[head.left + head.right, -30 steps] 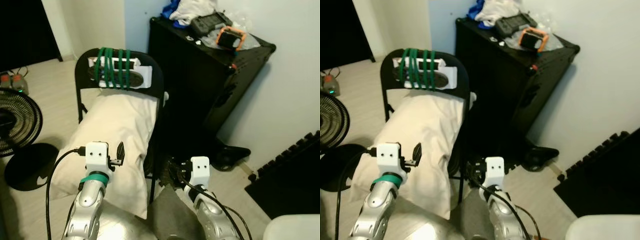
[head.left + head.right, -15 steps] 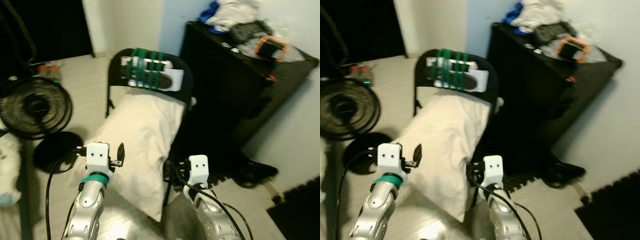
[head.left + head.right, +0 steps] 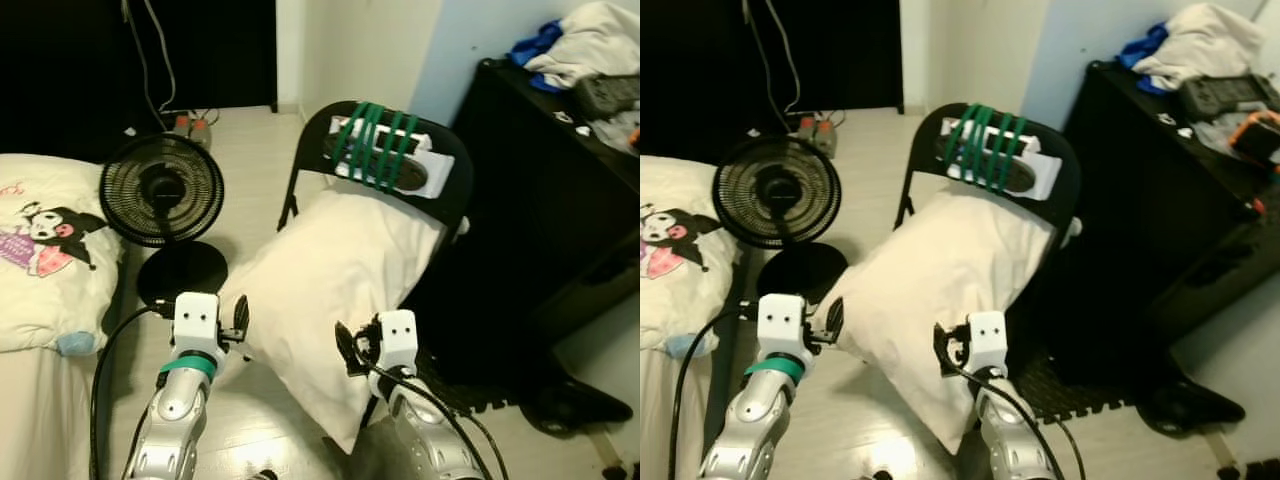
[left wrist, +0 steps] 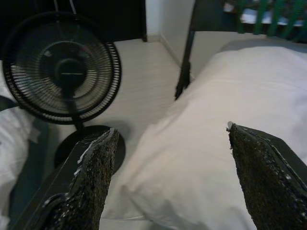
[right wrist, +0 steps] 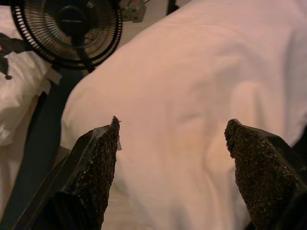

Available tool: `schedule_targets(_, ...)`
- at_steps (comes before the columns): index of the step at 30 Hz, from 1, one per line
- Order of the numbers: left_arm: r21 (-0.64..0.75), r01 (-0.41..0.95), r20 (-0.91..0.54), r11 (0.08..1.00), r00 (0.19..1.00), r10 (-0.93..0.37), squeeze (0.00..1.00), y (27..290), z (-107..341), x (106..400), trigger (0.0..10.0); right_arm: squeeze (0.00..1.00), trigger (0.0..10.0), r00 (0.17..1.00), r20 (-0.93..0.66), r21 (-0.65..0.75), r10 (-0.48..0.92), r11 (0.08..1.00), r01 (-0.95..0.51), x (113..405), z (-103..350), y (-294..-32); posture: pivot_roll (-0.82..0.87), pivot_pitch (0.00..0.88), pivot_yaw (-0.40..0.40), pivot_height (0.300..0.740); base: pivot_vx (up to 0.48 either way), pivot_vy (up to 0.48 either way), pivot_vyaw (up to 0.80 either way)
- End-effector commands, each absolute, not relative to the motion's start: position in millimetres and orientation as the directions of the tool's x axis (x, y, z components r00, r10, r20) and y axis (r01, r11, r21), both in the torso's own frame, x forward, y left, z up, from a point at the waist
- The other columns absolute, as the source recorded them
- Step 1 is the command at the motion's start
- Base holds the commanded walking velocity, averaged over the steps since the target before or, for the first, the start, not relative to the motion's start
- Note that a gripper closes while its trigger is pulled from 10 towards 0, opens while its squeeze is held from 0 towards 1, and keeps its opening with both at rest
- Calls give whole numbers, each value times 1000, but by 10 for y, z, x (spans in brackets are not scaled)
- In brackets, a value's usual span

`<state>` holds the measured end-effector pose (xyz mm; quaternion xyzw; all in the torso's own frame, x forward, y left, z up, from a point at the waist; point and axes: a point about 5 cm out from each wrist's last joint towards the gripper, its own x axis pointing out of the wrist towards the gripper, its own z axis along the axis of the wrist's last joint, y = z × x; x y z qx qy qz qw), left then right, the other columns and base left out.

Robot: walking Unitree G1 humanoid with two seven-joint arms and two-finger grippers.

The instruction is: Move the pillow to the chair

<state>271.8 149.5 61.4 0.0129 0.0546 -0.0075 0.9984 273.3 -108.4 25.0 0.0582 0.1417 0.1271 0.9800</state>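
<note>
While pillow lies lengthwise on chair, end overhanging seat front, left claw, right claw gape empty.

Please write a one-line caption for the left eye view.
White pillow rests on the black folding chair; both open grippers, left and right, hover nearby.

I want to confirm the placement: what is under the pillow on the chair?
The pillow lies on the black chair, leaning on its backrest and overhanging the front. The seat itself is covered, so anything under it cannot be seen.
</note>
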Motion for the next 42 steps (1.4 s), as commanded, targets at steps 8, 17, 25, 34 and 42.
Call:
schedule_targets(8,41,30,-137,999,990,-24,0,1487,538,2675,10000,0,10000,918,-286,154,273,959,-237,2698,189,-1068,37,0,7,740,0,0,800)
schedule_targets(17,43,38,-137,998,990,-32,0,1492,527,2665,10000,0,10000,917,-286,150,277,958,-242,2702,179,-1059,42,0,9,740,0,0,800)
schedule_targets(25,55,48,-142,997,989,-40,0,1495,514,2654,10000,0,10000,913,-295,152,283,957,-247,2695,153,-1038,48,0,10,740,0,0,800)
schedule_targets(34,60,52,-146,997,988,-43,0,1506,518,2657,10000,0,10000,908,-318,159,274,959,-234,2688,91,-1057,51,0,12,740,0,0,800)
schedule_targets(42,110,175,-417,978,902,-114,0,1399,-84,2501,10000,0,10000,796,-579,103,175,985,-142,2336,-454,-1251,66,0,5,740,0,0,800)
